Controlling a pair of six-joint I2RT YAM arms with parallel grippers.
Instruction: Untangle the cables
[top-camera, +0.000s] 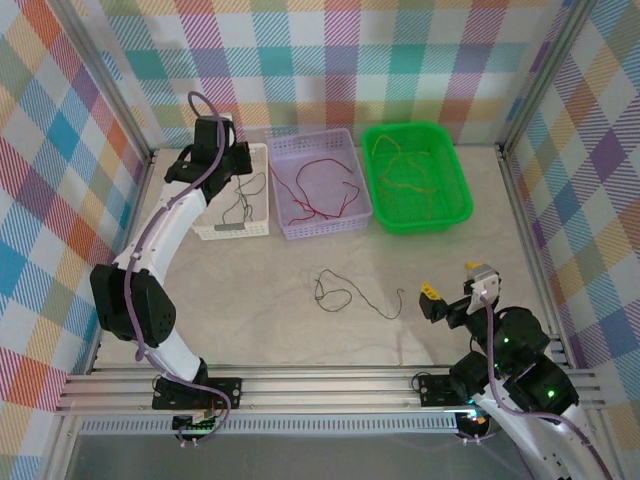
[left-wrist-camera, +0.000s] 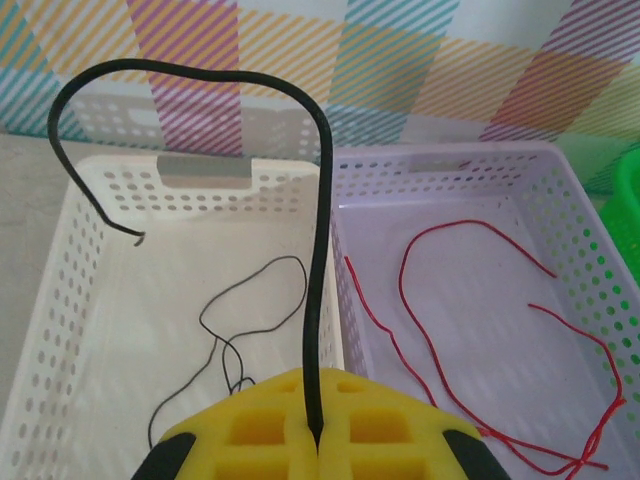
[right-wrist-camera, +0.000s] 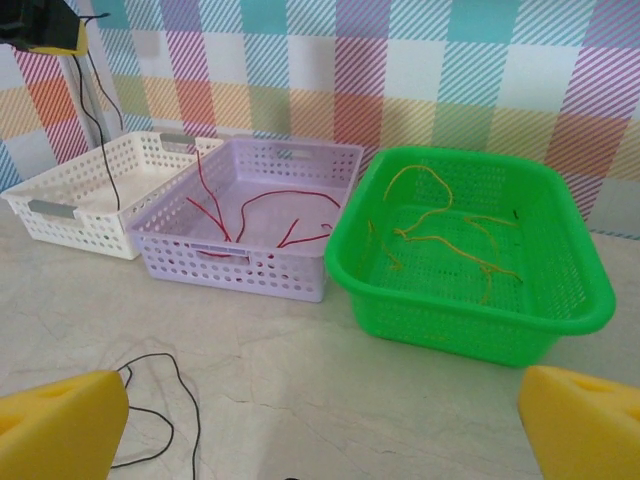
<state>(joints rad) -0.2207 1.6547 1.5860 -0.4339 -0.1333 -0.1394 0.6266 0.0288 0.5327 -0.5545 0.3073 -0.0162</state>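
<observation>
Most of the sorting looks done. The red cables (left-wrist-camera: 403, 290) lie in the purple basket (top-camera: 325, 230) in the middle. The yellow-orange cables (right-wrist-camera: 440, 240) lie in the green basket (right-wrist-camera: 470, 335) on the right. A thin black cable (left-wrist-camera: 290, 258) lies in the white basket (left-wrist-camera: 60, 300) on the far left. The left claw (left-wrist-camera: 318, 440) is over that white basket. Its yellow fingers (left-wrist-camera: 260, 430) are pressed together on a thicker black cable (left-wrist-camera: 322, 250), which stands up from the claw, bends over and hangs down on the left. I think this one is meant for the white basket, but it is not in yet. One more loose black cable (top-camera: 335, 290) lies curled on the surface (top-camera: 250, 300) in the middle, well apart from all the baskets. It touches no other cable, so it does not look tangled. The right claw (right-wrist-camera: 320, 415) is raised on the near right, not far from it. This claw is spread wide with nothing between its fingers. So what is left, I think, is to let go of the held cable over its basket, then pick up the last one from the surface and put it with the other black ones.
</observation>
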